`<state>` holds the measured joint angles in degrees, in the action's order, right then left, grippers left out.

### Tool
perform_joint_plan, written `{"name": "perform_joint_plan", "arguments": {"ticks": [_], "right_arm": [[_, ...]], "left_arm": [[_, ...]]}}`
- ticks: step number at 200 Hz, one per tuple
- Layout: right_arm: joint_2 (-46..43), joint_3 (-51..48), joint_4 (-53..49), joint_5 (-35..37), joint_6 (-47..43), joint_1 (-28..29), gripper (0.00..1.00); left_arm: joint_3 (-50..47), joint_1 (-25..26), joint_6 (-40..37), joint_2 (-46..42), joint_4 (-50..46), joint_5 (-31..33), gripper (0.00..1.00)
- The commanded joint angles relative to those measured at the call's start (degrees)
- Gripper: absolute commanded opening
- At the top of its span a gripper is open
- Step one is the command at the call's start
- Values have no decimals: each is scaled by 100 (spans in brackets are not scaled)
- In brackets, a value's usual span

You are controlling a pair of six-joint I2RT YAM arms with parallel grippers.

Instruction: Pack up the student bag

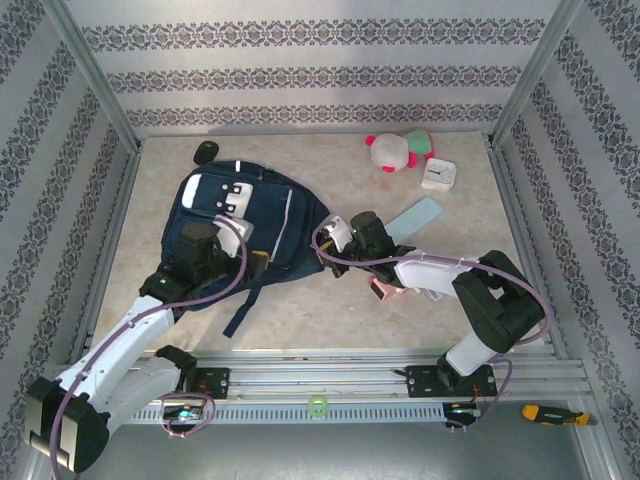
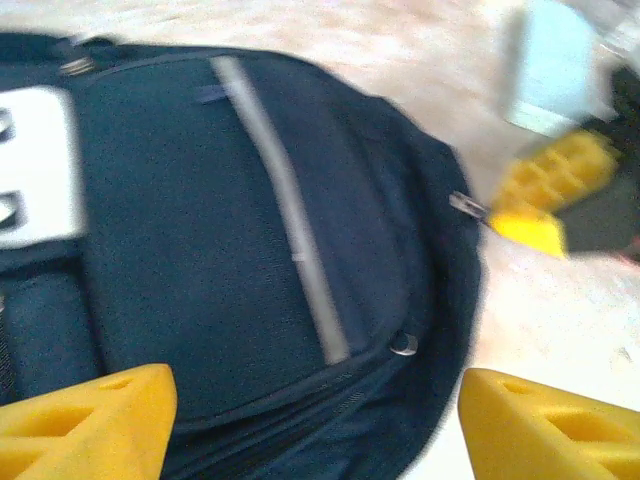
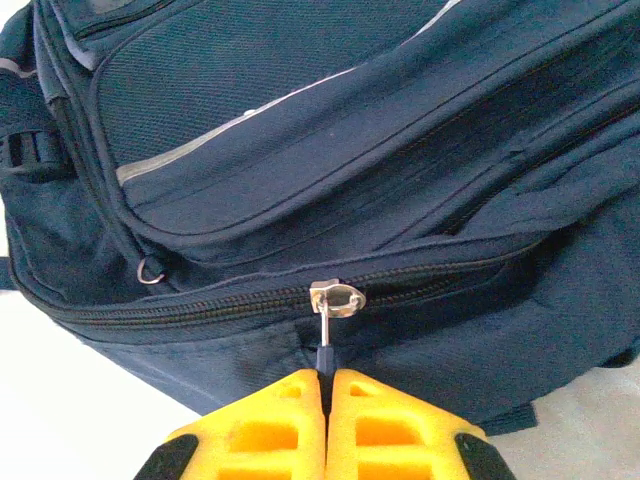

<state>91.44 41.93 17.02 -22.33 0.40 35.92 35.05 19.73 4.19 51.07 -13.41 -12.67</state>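
Observation:
The student bag [image 1: 262, 215], dark navy with white stripes and white buckle patches, lies flat on the left half of the table. My left gripper [image 1: 243, 240] hovers over its front and stands open; its yellow fingers [image 2: 90, 420] are wide apart above the navy fabric [image 2: 200, 230], holding nothing. At the bag's right edge, my right gripper [image 1: 335, 243] is shut on the dark tab of a zip pull [image 3: 324, 352], which hangs from a metal slider [image 3: 338, 298] on the long zip of the bag [image 3: 300, 150]. The left wrist view catches that gripper [image 2: 500, 212] at the same zip.
A pink, white and green plush toy [image 1: 396, 150] and a small white square clock [image 1: 438, 175] lie at the back right. A pale blue flat case [image 1: 415, 218] lies by the right arm. A black object [image 1: 205, 152] sits at the back left. Metal frame posts flank the table.

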Motion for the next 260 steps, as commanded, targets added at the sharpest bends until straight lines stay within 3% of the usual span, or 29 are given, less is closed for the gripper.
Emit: {"name": "perform_joint_plan", "arguments": {"ticks": [1,20,52,105,155,174,199,231,260], "right_arm": [[51,-49,-123,-220,216,155,0],[-13,-114,-163,-160,277,245,0],[-134,-201,-221,-84,396,414,0],[-169,-260,-213,1,723,840,0],[-186,-255,-64,154,1319,1308,0],[-195,-265,-23,340,1449,1312,0],[-215,-231,-49,440,1433,1270,0],[-149,-152,-63,309,1390,1189,0],[-135,-99,-108,262,1319,1176,0]], "left_arm": [[-188,-338,2557,32,-729,1211,70],[-352,-783,3450,229,-874,1135,67],[-420,-1455,3842,845,-784,604,67],[-435,-2038,3745,2209,581,352,69],[870,-2258,2782,3666,899,233,73],[1091,-2175,2239,3470,695,119,76],[791,-1907,1061,2462,673,66,76],[-179,-1524,-1614,987,1286,-1302,69],[-110,-1230,-3526,768,360,-2400,70]]}}
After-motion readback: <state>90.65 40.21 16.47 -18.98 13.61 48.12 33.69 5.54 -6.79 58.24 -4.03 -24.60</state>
